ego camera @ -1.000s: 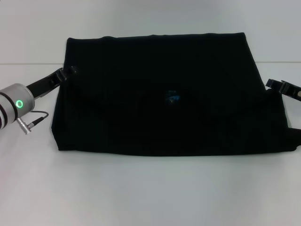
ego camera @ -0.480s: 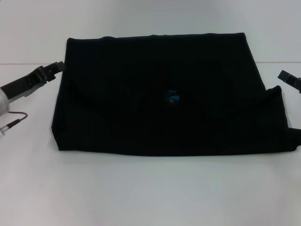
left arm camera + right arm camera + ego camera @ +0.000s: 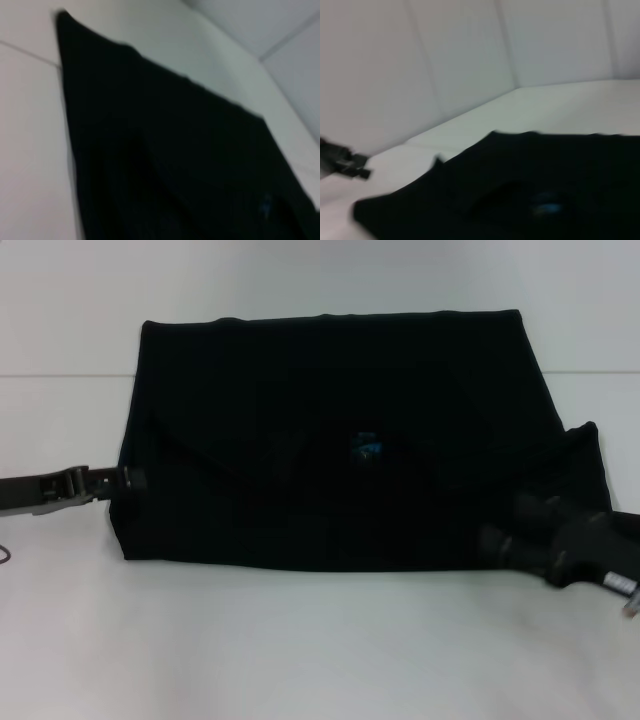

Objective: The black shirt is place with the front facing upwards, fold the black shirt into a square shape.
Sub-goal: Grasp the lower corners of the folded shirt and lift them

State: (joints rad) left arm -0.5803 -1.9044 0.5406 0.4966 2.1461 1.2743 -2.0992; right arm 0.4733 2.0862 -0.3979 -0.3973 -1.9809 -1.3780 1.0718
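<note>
Item: large plain black cloth T-shirt (image 3: 340, 440), lying flat across the middle of the white desk (image 3: 300, 650), already folded into a wide rectangle with its long axis running from the desk's left edge to its right edge; a small bluish mark is showing near its centre and a loose flap is trailing at its right end.

Left pincer (image 3: 135, 480): sitting just beside the shirt's left short edge, toward the near-left corner; it is part open.

Right pincer (image 3: 497, 538): reaching over the shirt's near-right corner; it is open.

Judgement: each arm is standing nearest its own short end.
</note>
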